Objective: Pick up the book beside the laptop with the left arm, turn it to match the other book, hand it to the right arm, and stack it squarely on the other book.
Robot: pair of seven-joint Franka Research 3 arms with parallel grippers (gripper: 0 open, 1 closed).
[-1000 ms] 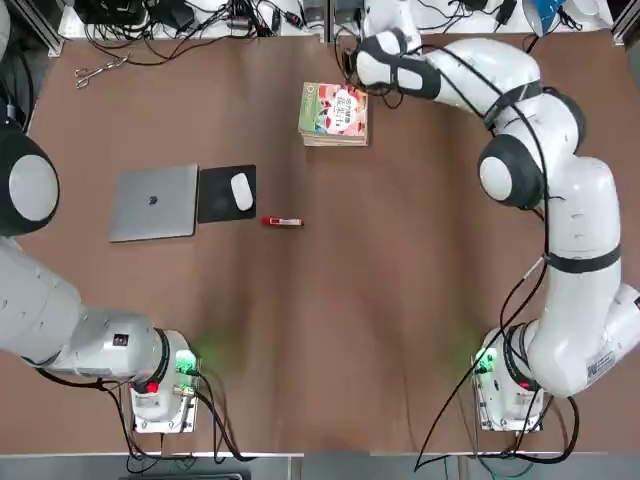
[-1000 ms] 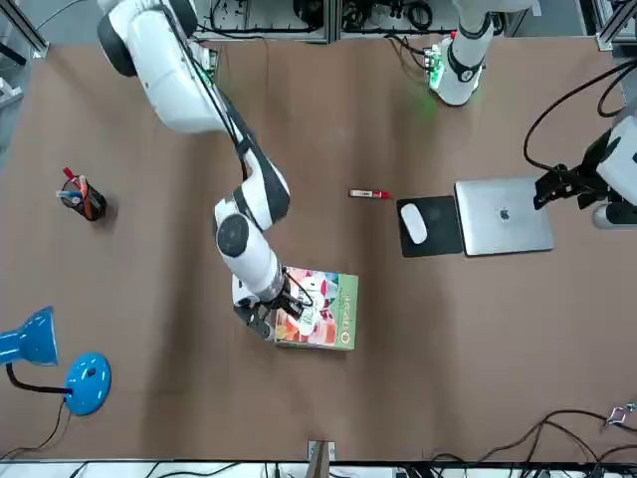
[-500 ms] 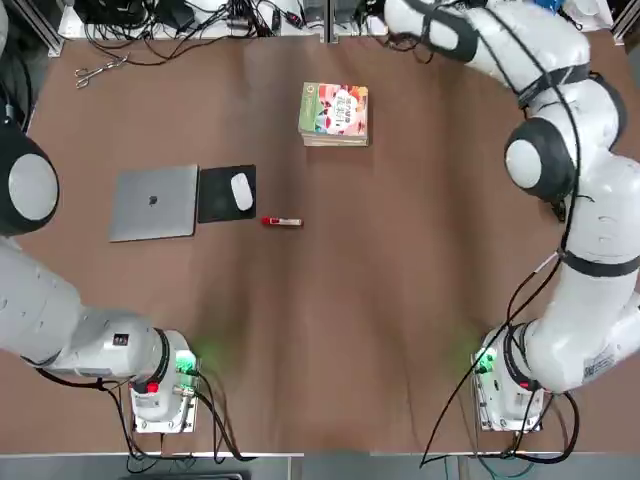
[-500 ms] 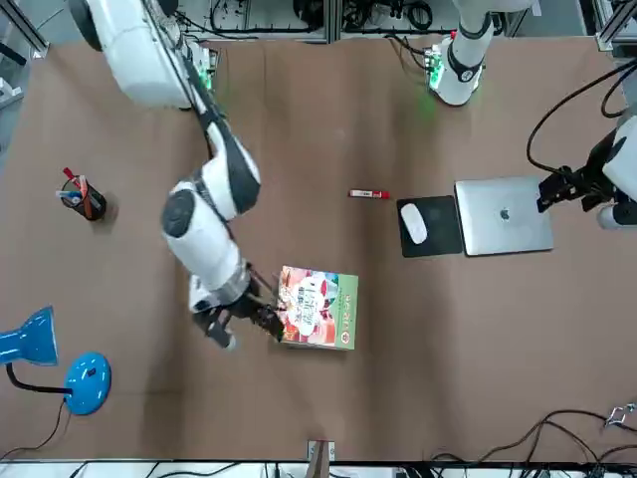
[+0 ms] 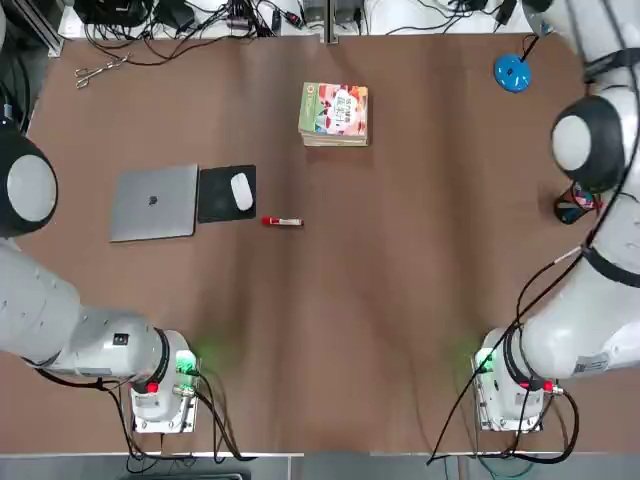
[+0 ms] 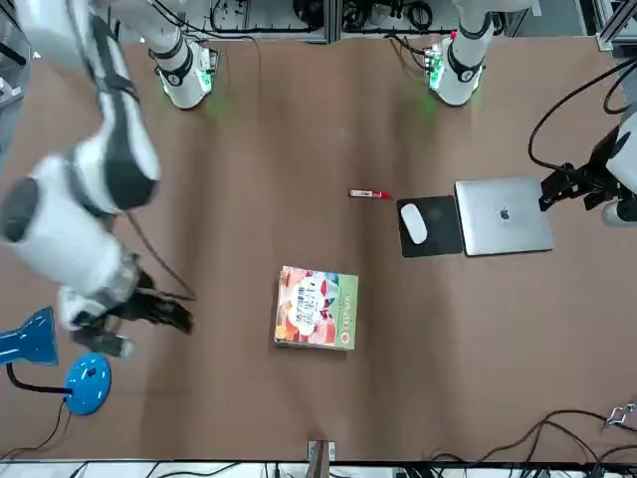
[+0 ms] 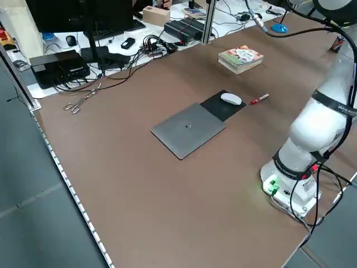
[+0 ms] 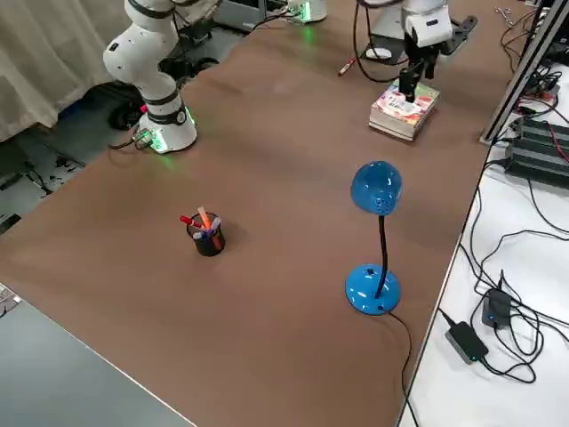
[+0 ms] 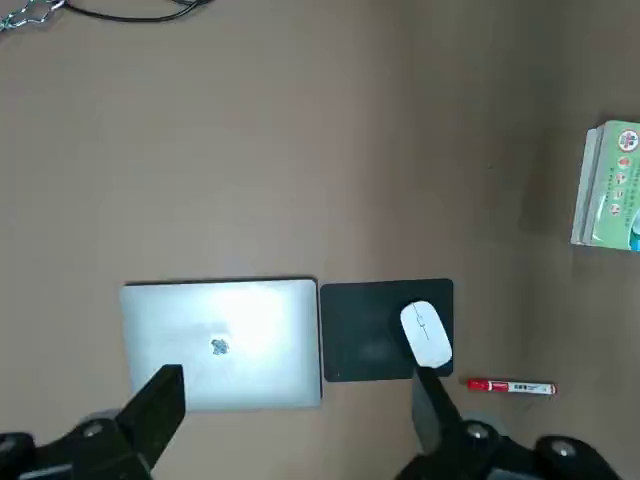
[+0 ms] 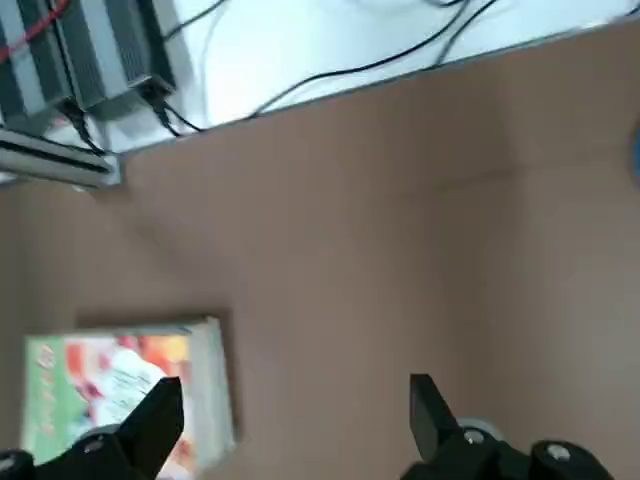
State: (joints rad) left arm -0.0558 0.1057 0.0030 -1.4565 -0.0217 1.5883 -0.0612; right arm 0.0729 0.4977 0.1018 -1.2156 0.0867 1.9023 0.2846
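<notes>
Left gripper (image 9: 290,420) high above the laptop (image 5: 153,202), jaws wide apart and empty. Farther right, mouse pad (image 5: 226,193) with mouse (image 5: 241,191), red marker (image 5: 282,221), then the book (image 5: 334,110) squarely on the other book (image 5: 334,139) toward the counter's (image 5: 400,300) far edge. Right gripper (image 6: 159,311) lifted clear beside the stack, jaws spread, holding nothing.

The surface (image 5: 400,280) is plain brown. The book (image 5: 334,109) shows a green, orange and red illustrated cover. The laptop (image 5: 153,202) is silver-grey with a small dark logo. At its 3 o'clock, a black mouse pad (image 5: 222,197) carries a white mouse (image 5: 241,191). A red marker (image 5: 282,221) and a bright blue lamp (image 8: 377,240) add colour.
</notes>
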